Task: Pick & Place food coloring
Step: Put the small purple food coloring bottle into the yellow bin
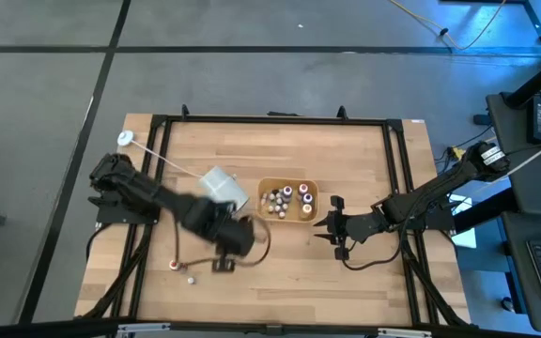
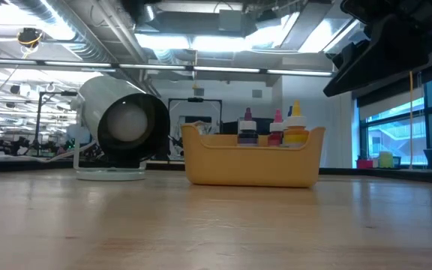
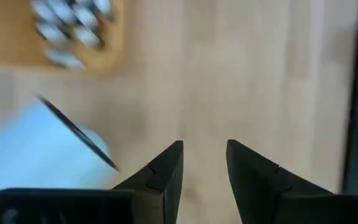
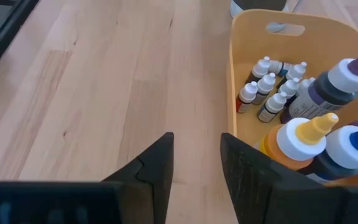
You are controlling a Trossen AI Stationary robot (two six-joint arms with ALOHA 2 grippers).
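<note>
Several tiny food coloring bottles (image 1: 285,200) stand and lie in the yellow-orange tray (image 1: 312,191) at mid-table; the right wrist view shows whitish, purple, yellow and blue caps (image 4: 303,118). Two more bottles, a red one (image 1: 175,265) and a whitish one (image 1: 191,278), lie on the table near the front left. My left gripper (image 1: 228,258) hangs above the table right of these two, pointing steeply down, open and empty (image 3: 204,155). My right gripper (image 1: 323,227) waits beside the tray's right side, open, with nothing between its fingers (image 4: 196,146).
A large white lamp stands left of the tray, its dark mouth toward the near edge (image 2: 130,127). A black frame (image 1: 270,119) runs around the tabletop. Bare wood lies between the tray and the near edge.
</note>
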